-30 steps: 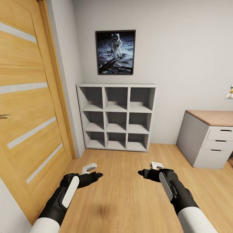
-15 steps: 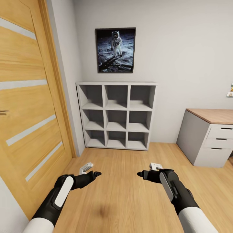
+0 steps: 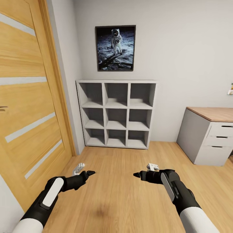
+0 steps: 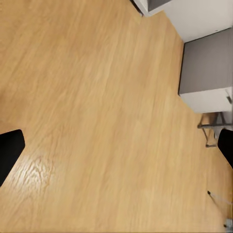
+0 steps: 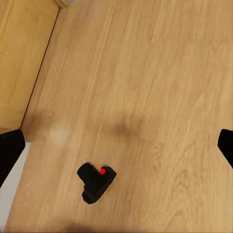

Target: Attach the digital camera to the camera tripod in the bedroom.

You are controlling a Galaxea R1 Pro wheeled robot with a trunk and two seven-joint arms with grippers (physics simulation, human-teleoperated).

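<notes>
We see both arms stretched forward and low over the light wood plank floor [image 3: 123,181] of the bedroom, forearms roughly level and angled slightly toward each other. The left pincer [image 3: 90,173] sits at the end of a black forearm with a white panel, its tips pointing inward; in the left wrist view its two dark fingers [image 4: 9,150] stand at opposite edges of the frame, spread wide with nothing between them but floor. The right pincer [image 3: 137,175] mirrors it, and in the right wrist view its fingers [image 5: 9,153] are likewise far apart and hold nothing. The digital camera [image 5: 96,182] lies on the floor in the right wrist view, small and black with its red button showing, apart from both fingers and resting well clear of the pale wall edge. Ahead of us stands a grey cube shelf [image 3: 116,114] against the pale wall, with a framed astronaut picture [image 3: 115,48] above it. A wooden door [image 3: 29,106] stands at the left, and a wood-topped desk [image 3: 210,136] with white drawers at the right. In the left wrist view we make out thin metal legs [image 4: 213,127] beside a grey cabinet; what they belong to we cannot tell.
</notes>
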